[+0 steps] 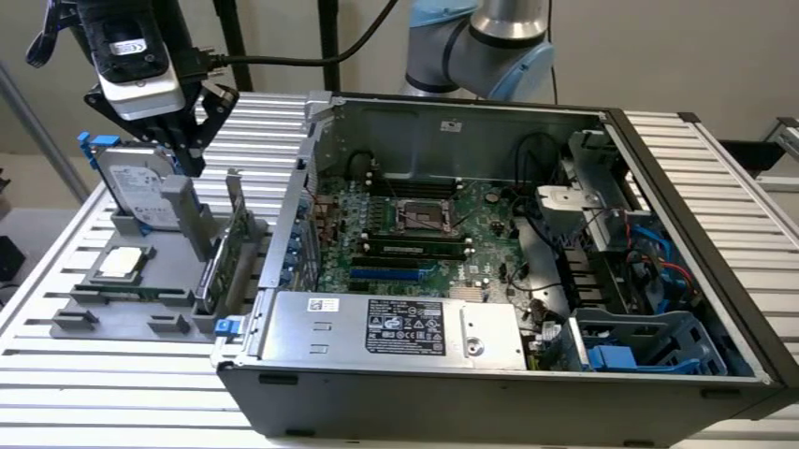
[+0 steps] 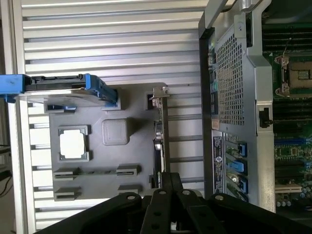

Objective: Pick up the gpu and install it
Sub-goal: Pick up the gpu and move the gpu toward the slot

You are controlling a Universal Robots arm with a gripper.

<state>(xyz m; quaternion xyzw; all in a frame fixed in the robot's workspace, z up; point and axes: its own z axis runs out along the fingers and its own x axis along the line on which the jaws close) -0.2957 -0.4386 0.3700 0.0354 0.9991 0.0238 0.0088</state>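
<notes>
The gpu (image 1: 232, 245) stands on edge in a slot of the grey holder (image 1: 138, 313) at the exterior view's left, its silver bracket end uppermost. In the wrist view the gpu (image 2: 161, 131) appears edge-on as a thin strip. My gripper (image 1: 190, 154) hangs above the holder, over the gpu, touching neither. Its fingertips (image 2: 169, 178) meet with nothing between them, near one end of the card's edge.
A silver hard drive (image 1: 138, 192) in a blue-edged frame stands in the holder beside the gpu, and a square silver chip (image 1: 122, 262) lies flat nearby. The open computer case (image 1: 699, 215) with its green motherboard (image 1: 425, 229) fills the exterior view's right.
</notes>
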